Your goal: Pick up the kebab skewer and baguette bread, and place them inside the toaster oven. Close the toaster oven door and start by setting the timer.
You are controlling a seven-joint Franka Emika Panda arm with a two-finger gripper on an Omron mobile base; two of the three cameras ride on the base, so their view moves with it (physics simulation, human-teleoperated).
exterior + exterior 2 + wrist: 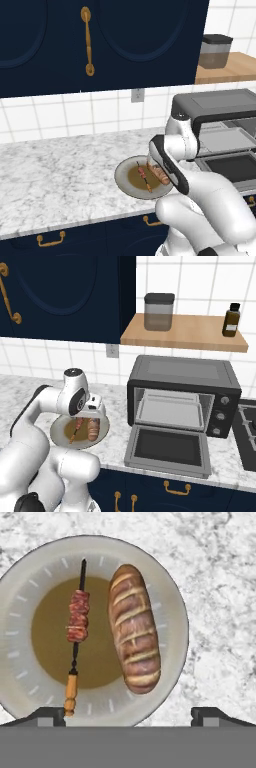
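A grey plate [30, 582] on the marble counter carries the kebab skewer [78, 619], a dark stick with red-brown chunks and an orange handle end. Beside it lies the golden-brown scored baguette bread [134, 637]. My gripper [130, 716] hovers straight above the plate, open wide, with one fingertip at each side of the view and nothing between them. In the right base view my hand hangs over the plate [60, 437], skewer [76, 431] and baguette [93, 428]. The dark grey toaster oven [182, 368] stands to the right with its door [167, 448] folded down flat and a tray inside.
Three knobs [220, 416] run down the oven's right side. A wooden shelf [185, 333] above it holds a grey jar [159, 311] and a dark bottle [230, 320]. A stove top [248, 433] sits at the far right. Navy cabinets hang overhead.
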